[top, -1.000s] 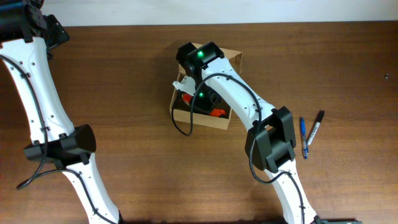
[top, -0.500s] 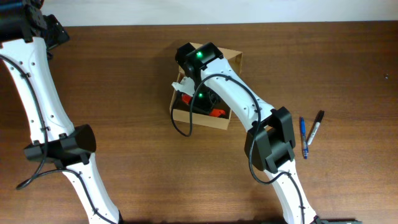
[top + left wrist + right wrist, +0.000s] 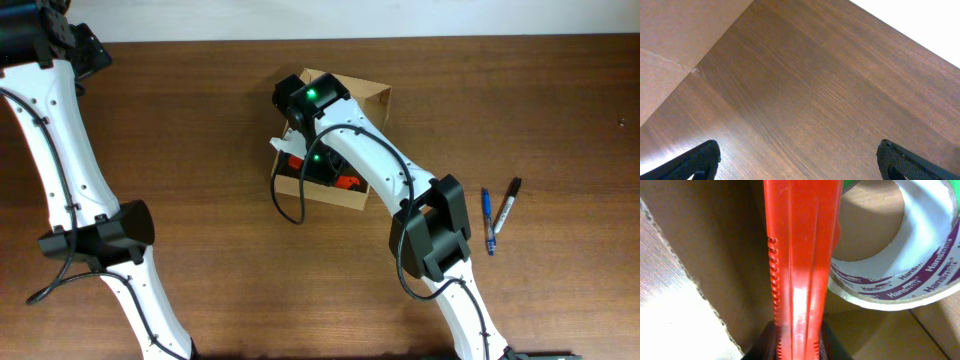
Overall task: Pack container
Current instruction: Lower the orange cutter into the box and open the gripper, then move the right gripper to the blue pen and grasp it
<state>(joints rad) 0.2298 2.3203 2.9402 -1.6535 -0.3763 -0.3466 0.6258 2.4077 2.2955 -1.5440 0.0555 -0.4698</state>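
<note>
At the far left the left arm reaches up to the back corner of the desk (image 3: 200, 120), well apart from the box. Its wrist view shows the left claw (image 3: 797, 159) spread wide and holding nothing, with bare wood between the two dark fingertips and a flat cardboard sheet (image 3: 670, 45) with a crease filling the upper left corner. Near the middle of the desk sits the box (image 3: 372, 98), light brown and open at the top, turned slightly askew. The right arm bends over it from the front, and its wrist covers the box's left half. The right claw (image 3: 797, 347) is down inside the box, close to the left wall, whose corrugated edge shows beside it. It is clamped narrowly on a long red tool (image 3: 800, 255) with a toothed edge, which runs straight away from the fingers. Just right of the tool, touching it or nearly so, a tape roll (image 3: 875, 292) with purple lettering lies in the box. To the right of the box, well apart from it, a blue pen (image 3: 487, 222) and a black pen (image 3: 507, 205) lie side by side on the desk.
</note>
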